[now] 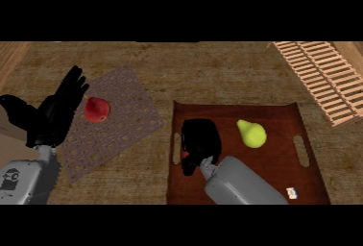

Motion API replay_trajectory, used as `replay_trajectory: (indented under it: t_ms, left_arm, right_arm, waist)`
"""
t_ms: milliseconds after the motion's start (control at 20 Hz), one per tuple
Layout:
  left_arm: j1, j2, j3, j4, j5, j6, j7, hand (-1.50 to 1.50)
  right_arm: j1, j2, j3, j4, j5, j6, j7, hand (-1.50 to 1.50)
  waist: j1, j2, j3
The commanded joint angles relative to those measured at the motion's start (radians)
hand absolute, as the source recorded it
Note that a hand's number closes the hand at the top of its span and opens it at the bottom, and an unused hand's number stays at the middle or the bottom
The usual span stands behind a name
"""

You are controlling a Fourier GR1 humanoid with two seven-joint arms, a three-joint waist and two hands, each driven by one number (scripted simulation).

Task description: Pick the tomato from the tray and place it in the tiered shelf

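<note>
A dark red-brown tray (312,187) with handle slots lies at the lower right. My right hand (200,141) is palm down over the tray's left part, its fingers curled round the tomato (186,154). Only a small red patch of the tomato shows at the hand's left edge; the rest is hidden. The tiered shelf (320,77), made of pale wooden slats, stands at the upper right, beyond the tray's far right corner. My left hand (60,108) rests open at the left edge, fingers up.
A yellow-green pear (251,134) lies on the tray just right of my right hand. A red apple-like fruit (97,109) sits on a brown woven mat (120,129) beside my left hand. A small white tag (291,193) lies near the tray's front right.
</note>
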Motion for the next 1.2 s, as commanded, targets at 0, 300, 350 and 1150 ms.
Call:
replay_trajectory:
  t_ms: [0,300,350,1150]
  left_arm:
    - [0.000,0.004,0.021,0.002,0.017,-0.023,0.005,0.00]
    - [-0.004,-0.006,0.008,0.014,-0.020,0.008,-0.004,0.00]
    - [0.027,0.003,0.020,-0.005,0.002,-0.013,-0.006,0.00]
    - [0.012,0.002,0.025,-0.085,-0.016,-0.015,0.074,0.00]
  right_arm:
    - [0.008,0.017,-0.036,-0.114,0.017,-0.035,-0.013,1.50]
    - [-0.081,0.042,-0.132,-0.340,0.015,-0.215,0.069,1.50]
    - [-0.078,0.034,-0.158,-0.349,0.054,-0.253,0.056,1.50]
    - [-0.335,-0.173,-0.590,-0.585,0.027,0.104,0.279,1.50]
  waist:
    - [-0.010,-0.001,0.001]
    - [-0.025,-0.007,0.002]
    - [-0.018,-0.007,0.002]
    - [-0.006,-0.003,0.001]
